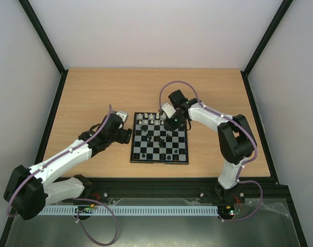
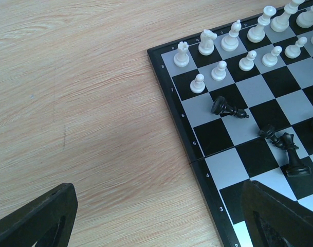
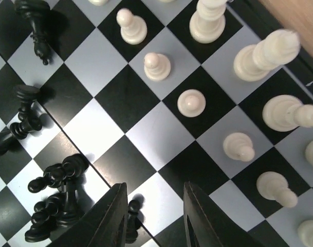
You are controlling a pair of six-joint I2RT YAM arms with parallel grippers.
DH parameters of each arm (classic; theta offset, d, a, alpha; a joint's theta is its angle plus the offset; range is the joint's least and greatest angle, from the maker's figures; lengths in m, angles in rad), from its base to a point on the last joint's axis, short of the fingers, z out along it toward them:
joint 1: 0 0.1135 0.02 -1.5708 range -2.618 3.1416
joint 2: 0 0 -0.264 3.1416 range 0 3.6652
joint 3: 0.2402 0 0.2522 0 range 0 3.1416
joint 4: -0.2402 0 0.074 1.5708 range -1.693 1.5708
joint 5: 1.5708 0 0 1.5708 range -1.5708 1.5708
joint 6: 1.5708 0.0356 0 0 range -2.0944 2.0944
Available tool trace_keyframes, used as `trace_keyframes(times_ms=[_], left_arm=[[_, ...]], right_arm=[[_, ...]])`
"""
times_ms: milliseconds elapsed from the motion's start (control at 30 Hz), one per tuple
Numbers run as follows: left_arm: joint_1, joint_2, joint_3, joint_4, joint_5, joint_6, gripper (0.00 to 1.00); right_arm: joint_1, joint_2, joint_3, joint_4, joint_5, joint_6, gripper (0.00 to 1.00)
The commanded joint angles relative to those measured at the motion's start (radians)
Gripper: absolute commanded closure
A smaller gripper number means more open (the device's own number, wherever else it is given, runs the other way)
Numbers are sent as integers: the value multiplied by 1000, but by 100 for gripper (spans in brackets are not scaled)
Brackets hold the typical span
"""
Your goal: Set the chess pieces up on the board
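Chess pieces only part-placed. Found right gripper part-open low over the board, clamped on nothing. Spotted small black pawn toppled in the gap, against one finger. Noted toppled black pieces heaped mid-board just beside, and white pieces ranked upright along board's far edge. Found left gripper spread wide, empty, off board's left rim. Judged best: centre on one fallen piece, pinch low, lift straight, spare neighbours.

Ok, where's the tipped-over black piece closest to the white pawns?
In the left wrist view, that black piece lies on its side near the board's left rim, just in front of the white pawns.
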Motion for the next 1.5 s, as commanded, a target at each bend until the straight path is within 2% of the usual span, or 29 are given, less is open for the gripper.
trace_keyframes(times_ms=[0,500,833,1033,1467], left_arm=[[8,-9,25,-6,6,4,10],[8,-5,26,-8,8,2,10],[11,-4,26,-8,10,2,10],[10,-4,26,-8,11,3,10],[10,0,27,-7,17,3,10]], right_arm=[[11,35,13,-116,-32,17,68],[86,26,-99,-96,133,-4,71],[91,8,-141,-83,153,-7,78],[92,1,-150,-86,163,-7,74],[93,-16,-181,-83,175,-10,77]])
